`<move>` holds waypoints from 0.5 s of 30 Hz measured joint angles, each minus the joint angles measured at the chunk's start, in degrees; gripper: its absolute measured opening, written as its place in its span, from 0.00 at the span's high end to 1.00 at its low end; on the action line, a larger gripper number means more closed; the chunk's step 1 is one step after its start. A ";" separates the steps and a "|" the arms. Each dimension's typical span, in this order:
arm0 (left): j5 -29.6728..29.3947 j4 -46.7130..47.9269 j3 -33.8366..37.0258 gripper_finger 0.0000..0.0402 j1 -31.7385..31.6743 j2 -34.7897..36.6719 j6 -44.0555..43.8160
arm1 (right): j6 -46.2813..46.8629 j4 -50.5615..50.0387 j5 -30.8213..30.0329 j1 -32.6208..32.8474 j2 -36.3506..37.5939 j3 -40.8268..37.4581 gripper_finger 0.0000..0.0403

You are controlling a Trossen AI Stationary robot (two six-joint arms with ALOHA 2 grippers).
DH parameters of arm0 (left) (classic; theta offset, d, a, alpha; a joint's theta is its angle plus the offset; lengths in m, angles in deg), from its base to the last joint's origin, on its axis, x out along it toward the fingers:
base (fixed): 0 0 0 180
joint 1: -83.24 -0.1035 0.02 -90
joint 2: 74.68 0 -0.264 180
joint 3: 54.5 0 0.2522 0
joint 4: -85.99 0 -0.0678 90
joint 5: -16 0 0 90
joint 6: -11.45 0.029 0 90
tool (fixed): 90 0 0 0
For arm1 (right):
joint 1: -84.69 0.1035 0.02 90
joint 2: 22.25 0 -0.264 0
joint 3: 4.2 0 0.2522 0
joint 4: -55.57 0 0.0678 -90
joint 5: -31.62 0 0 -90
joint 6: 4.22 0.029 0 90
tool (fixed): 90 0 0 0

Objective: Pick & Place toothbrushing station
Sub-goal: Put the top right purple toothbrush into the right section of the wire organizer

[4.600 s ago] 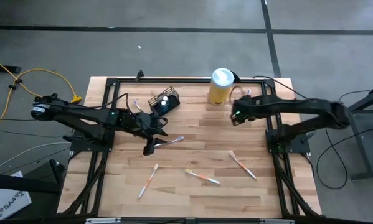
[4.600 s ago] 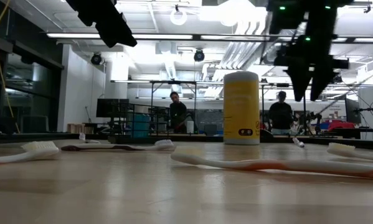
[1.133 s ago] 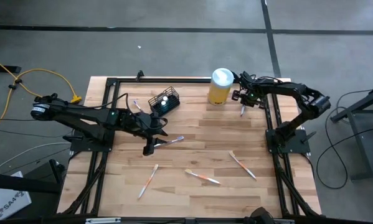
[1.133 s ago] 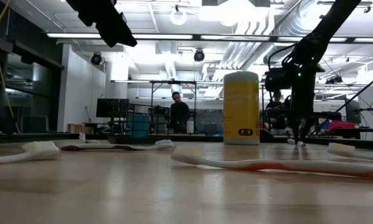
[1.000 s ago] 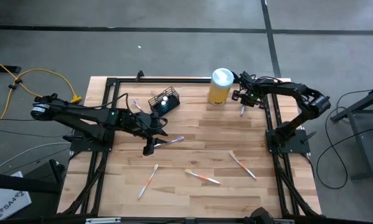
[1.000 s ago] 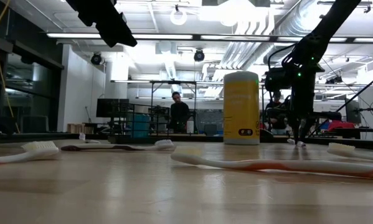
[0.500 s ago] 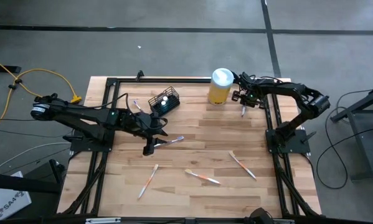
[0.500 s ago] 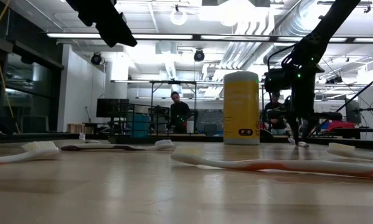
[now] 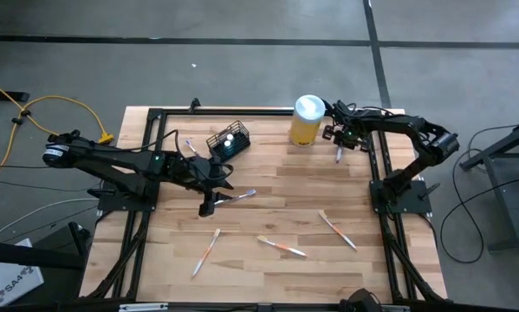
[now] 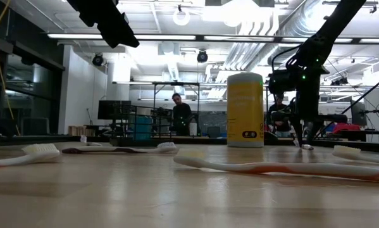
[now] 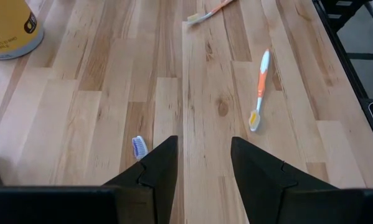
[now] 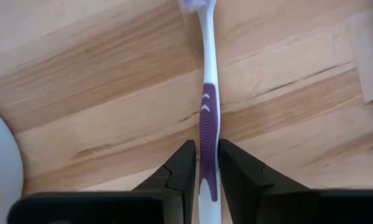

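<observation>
Just beside the yellow canister (image 9: 306,121), the right gripper (image 12: 203,163) has its narrow jaws flanking a purple toothbrush (image 12: 207,118); the left gripper (image 11: 202,163) hovers partly open near the black wire-mesh holder (image 9: 228,141), far-left on the table (image 9: 276,191)

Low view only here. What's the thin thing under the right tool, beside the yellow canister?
Observer: Right wrist view shows a purple-handled toothbrush in line with the right tool, head toward the wood.
Operator: Where's the holder? Not in my view.
Observer: High view: the small black wire-mesh holder sits left of the yellow white-lidded canister, apart from it, near the left arm.
Operator: Left tool?
Observer: Left wrist view: left tool open, nothing between its fingers.
</observation>
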 joint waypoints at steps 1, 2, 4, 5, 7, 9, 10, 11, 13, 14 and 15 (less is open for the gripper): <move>0.00 0.00 0.00 0.64 0.01 0.01 0.00 | 0.37 0.22 -0.27 0.00 0.00 0.00 0.84; 0.00 -0.01 0.00 0.64 0.02 0.00 0.00 | 0.80 0.41 -0.34 0.00 0.00 0.00 0.84; 0.01 -0.02 0.00 0.64 0.02 0.01 0.00 | 1.34 0.61 -0.38 0.00 0.00 0.00 0.84; -0.01 0.00 0.00 0.64 0.00 0.01 0.00 | 1.39 0.61 -0.37 0.00 0.00 0.00 0.84; 0.01 0.00 0.00 0.64 0.02 0.01 0.00 | 1.39 0.61 -0.37 0.00 0.00 0.01 0.84; 0.01 -0.02 0.00 0.64 0.01 0.01 0.00 | 1.47 0.61 -0.37 0.00 0.00 0.02 0.84; 0.01 -0.02 0.00 0.64 0.02 0.01 0.00 | 1.47 0.61 -0.39 0.00 0.02 0.02 0.84; 0.01 0.00 0.00 0.64 0.02 0.01 0.00 | 1.48 0.61 -0.38 0.00 0.02 0.02 0.84; 0.01 0.00 0.00 0.64 0.02 0.01 0.00 | 1.47 0.61 -0.39 0.00 0.02 0.02 0.85; 0.01 0.00 0.00 0.64 0.01 0.01 0.00 | 1.50 0.61 -0.39 0.00 0.02 0.02 0.85; 0.01 0.00 0.00 0.64 0.04 0.01 0.00 | 1.47 0.61 -0.38 0.00 0.02 0.02 0.86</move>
